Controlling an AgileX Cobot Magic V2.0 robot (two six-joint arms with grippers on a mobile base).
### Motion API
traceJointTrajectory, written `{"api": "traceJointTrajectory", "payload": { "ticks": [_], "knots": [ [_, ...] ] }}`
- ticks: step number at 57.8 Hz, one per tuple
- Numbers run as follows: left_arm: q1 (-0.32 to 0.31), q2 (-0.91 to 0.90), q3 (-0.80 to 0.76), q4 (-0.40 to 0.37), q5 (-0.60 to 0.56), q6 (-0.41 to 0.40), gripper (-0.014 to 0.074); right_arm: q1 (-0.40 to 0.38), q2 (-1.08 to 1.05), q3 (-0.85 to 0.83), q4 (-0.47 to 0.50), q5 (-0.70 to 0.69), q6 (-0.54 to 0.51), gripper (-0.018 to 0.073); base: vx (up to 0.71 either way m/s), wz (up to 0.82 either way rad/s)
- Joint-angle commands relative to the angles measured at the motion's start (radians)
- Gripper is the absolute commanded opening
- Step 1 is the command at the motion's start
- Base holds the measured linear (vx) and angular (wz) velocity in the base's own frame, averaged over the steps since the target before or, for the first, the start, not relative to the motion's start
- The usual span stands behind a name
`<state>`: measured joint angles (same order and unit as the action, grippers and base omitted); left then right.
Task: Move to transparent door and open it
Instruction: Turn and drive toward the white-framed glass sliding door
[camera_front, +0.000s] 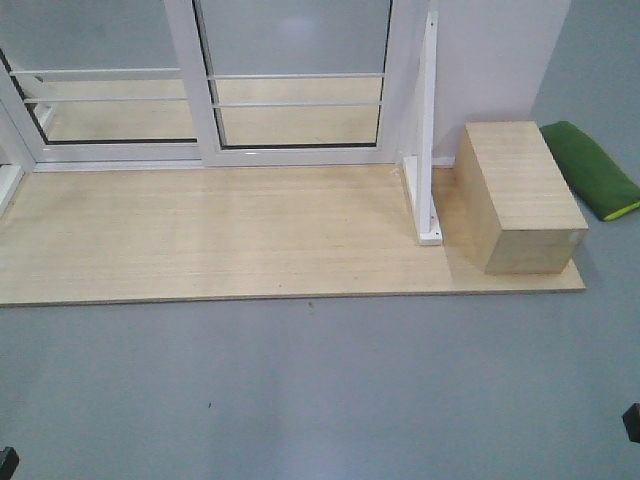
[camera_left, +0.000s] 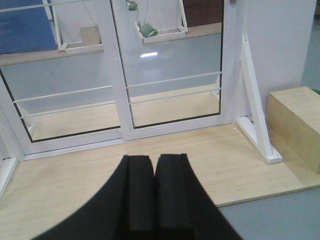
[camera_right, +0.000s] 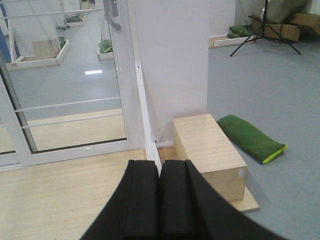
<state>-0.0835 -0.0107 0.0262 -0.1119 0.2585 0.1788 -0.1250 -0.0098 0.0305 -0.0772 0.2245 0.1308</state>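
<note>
Left gripper: two black fingers are seen from the wrist camera, pressed side by side with only a thin seam between them. Nothing is gripped. Right gripper: the same pose is recorded, its black fingers drawn together and empty. Both are pointed forward and tilted slightly downward. Arms and wrists are out of view.

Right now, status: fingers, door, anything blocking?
Left fingers and right fingers shut, empty. Door closed, not yet reached. Box and bracket stand right of it, off the approach.
</note>
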Motion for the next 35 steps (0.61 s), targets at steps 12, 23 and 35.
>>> {"api": "traceJointTrajectory", "payload": {
  "ticks": [12, 23, 35],
  "knots": [
    [0.004, -0.012, 0.023, -0.011, -0.078, -0.006, -0.0006, -0.001, -0.014, 0.012, -0.007, -0.08, -0.003, -0.0008, 0.41, 0.16],
    [0.004, -0.012, 0.023, -0.011, -0.078, -0.006, -0.0006, -0.001, -0.014, 0.012, -0.007, -0.08, -0.003, -0.0008, 0.39, 0.1],
    [0.004, -0.012, 0.023, -0.011, -0.078, -0.006, -0.0006, -0.001, -0.014, 0.012, -0.007, -0.08, -0.003, -0.0008, 0.38, -0.03]
  ]
}}
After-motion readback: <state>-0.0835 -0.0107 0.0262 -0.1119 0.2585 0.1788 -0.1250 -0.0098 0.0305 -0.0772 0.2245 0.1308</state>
